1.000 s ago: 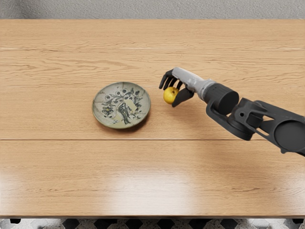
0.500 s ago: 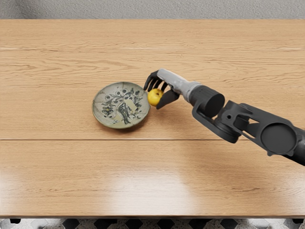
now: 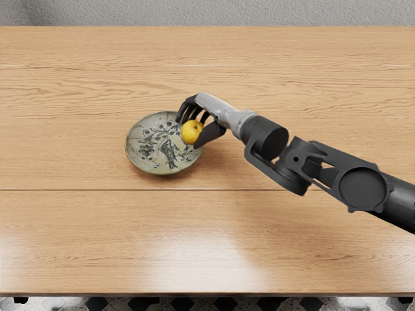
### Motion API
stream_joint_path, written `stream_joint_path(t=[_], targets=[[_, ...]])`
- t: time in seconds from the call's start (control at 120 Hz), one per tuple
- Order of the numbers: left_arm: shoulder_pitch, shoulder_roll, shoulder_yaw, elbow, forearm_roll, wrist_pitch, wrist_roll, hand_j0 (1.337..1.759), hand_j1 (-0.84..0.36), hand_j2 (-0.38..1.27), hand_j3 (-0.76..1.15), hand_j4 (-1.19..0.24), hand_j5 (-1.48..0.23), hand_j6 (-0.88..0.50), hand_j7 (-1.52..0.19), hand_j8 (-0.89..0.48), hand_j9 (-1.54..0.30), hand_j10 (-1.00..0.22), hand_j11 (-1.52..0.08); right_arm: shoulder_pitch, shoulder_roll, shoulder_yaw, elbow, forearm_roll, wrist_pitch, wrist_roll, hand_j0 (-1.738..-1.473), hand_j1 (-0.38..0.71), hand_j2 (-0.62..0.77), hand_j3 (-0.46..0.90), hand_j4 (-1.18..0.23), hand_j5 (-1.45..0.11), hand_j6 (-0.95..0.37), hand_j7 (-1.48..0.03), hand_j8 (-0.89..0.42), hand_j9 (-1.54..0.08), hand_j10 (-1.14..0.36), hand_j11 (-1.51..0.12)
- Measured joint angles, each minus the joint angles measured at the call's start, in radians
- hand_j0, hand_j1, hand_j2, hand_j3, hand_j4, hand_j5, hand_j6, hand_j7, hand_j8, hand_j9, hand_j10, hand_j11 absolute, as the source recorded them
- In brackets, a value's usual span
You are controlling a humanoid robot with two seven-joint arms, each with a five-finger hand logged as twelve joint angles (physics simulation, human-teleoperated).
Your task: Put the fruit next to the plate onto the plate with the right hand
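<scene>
Observed a yellow fruit (image 3: 191, 131) over the right-hand rim of the patterned plate (image 3: 148, 155), clasped between the curled fingers and thumb of the right robot hand (image 3: 202, 119). Cannot tell whether touching the plate or held just above. Noted the plate lying flat on the wooden bench (image 3: 97, 240), just left of the dark arm (image 3: 305, 167) slanting in from the right edge.
</scene>
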Motion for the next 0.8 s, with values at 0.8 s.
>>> stream_joint_path(t=[0.8], targets=[[0.000, 0.000, 0.000, 0.000, 0.000, 0.000, 0.000, 1.658, 0.35, 0.00, 0.00, 0.00, 0.00, 0.00, 0.00, 0.00, 0.00, 0.00, 0.00, 0.005, 0.196, -0.009, -0.142, -0.010, -0.023, 0.000, -1.658, 0.27, 0.32, 0.00, -0.62, -0.82, -0.55, -0.81, -0.45, -0.81, -0.62, -0.81]])
